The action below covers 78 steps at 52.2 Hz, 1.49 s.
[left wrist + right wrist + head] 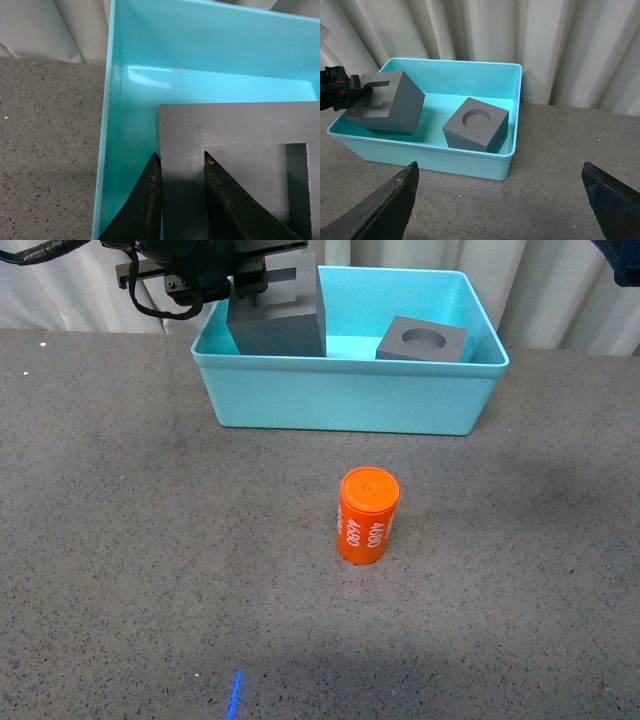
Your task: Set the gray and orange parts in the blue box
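The blue box [340, 390] stands at the back of the table. My left gripper [245, 285] is shut on the gray cube with the square recess [285, 325] and holds it tilted in the box's left part. In the left wrist view my left gripper [181, 155] pinches one wall of this cube [240, 125] over the box floor [200, 45]. The gray cube with the round recess [422, 340] lies in the box's right part. The orange cylinder [367, 516] stands upright on the table in front of the box. My right gripper [499, 167] is open and empty, facing the box [420, 152] and both cubes [395, 107] [480, 125].
The grey speckled table [150, 540] spreads around the cylinder. A pale curtain [520, 35] hangs right behind the box. A short blue mark [235, 695] lies near the table's front edge. A dark part of the right arm [625, 260] shows at the top right.
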{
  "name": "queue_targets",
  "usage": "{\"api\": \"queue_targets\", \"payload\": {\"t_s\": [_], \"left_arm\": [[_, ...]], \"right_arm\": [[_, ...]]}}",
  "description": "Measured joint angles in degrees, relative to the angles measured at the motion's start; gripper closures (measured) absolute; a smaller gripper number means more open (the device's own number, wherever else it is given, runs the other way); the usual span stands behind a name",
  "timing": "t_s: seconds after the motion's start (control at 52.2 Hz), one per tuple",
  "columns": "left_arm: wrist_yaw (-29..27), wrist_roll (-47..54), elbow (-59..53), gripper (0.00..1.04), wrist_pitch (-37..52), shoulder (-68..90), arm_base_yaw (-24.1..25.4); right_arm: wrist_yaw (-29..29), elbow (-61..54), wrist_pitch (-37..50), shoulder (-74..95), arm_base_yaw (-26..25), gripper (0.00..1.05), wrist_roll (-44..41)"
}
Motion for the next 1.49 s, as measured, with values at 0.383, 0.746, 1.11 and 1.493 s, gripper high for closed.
{"api": "queue_targets", "payload": {"t_s": [0.383,0.746,1.11,1.493], "left_arm": [[-1.18,2.80,2.10,0.87,-3.39,2.97,0.15],[-3.41,3.04,-0.96,0.42,1.53,-0.02,0.26],[-9.05,2.12,-18.75,0.07,13.97,-18.03,0.70],[-11.82,2.23,-49.62,0.07,26.75,-40.76,-2.45]], "right_arm": [[0.00,0.00,0.00,0.00,0.00,0.10,0.00],[0.00,0.00,0.00,0.00,0.00,0.10,0.00],[-0.02,0.00,0.00,0.00,0.00,0.10,0.00],[0.00,0.00,0.00,0.00,0.00,0.10,0.00]]}}
